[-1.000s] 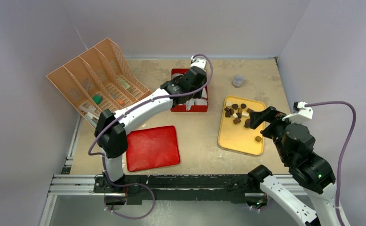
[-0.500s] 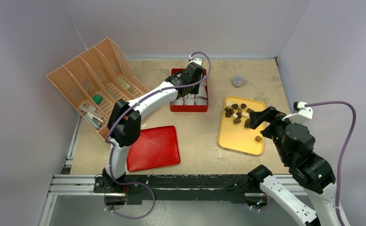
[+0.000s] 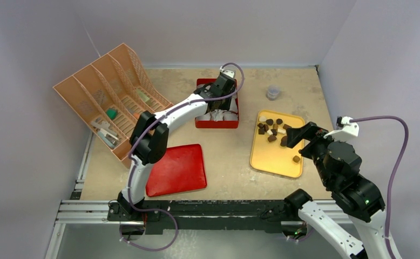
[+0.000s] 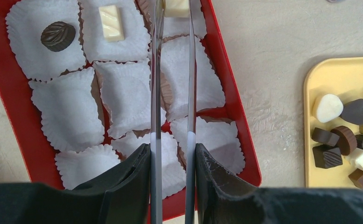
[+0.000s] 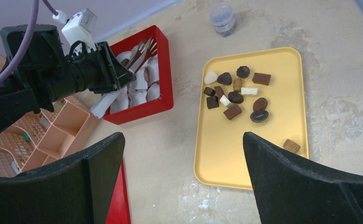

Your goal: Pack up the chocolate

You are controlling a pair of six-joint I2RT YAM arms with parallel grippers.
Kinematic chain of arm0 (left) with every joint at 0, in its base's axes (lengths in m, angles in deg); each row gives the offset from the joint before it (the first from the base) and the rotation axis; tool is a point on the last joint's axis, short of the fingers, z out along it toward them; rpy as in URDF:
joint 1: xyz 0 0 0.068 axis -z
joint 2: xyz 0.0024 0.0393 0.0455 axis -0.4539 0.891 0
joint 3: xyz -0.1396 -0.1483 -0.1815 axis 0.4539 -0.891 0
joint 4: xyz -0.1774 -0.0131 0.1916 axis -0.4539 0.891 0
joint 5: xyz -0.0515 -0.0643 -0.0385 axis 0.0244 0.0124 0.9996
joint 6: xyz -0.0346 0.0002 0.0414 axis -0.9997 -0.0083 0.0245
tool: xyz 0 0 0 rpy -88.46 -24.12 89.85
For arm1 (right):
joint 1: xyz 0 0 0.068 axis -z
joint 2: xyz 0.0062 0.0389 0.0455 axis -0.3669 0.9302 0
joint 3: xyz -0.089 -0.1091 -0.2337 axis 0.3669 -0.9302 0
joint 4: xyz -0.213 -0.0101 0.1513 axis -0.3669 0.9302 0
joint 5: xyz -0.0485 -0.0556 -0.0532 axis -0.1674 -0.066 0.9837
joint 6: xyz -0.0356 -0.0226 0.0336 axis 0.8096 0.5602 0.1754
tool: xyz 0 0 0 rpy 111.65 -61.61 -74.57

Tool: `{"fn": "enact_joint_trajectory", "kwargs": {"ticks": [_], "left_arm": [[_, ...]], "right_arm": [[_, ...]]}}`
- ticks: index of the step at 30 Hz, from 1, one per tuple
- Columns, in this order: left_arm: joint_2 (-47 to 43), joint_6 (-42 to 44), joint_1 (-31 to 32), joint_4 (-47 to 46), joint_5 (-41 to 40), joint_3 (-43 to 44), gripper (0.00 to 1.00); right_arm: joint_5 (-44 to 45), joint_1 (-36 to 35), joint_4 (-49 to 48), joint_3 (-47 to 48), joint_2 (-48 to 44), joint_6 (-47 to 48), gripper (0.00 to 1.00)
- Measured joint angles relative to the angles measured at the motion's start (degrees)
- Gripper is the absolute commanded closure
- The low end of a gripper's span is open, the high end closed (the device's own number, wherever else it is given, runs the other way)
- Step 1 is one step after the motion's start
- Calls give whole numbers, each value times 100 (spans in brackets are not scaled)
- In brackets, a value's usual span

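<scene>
Beige table: orange rack, red box, red lid, yellow tray, grey jar.

no readable text or labels anywhere tbh; the little jar at about 1 o'clock is too blurry

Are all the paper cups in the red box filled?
No, most paper cups sit empty; only a few hold a chocolate.

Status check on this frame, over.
Left gripper shut on tongs, white chocolate at tips over red box. Right gripper open above yellow tray. Nothing in the way.
</scene>
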State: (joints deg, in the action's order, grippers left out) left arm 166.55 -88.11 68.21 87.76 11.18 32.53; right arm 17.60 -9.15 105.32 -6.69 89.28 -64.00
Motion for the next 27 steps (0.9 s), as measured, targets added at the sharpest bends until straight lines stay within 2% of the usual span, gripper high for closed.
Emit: {"fn": "enact_joint_trajectory", "kwargs": {"ticks": [9, 15, 27], "left_arm": [[179, 26, -13, -4, -35, 140, 68], [216, 127, -39, -11, -153, 234, 62], [214, 153, -44, -39, -168, 234, 61]], "right_arm": [[-2, 0, 0, 0, -2, -2, 1], [-2, 0, 17, 0, -15, -9, 2], [-4, 0, 42, 0, -92, -61, 2]]}}
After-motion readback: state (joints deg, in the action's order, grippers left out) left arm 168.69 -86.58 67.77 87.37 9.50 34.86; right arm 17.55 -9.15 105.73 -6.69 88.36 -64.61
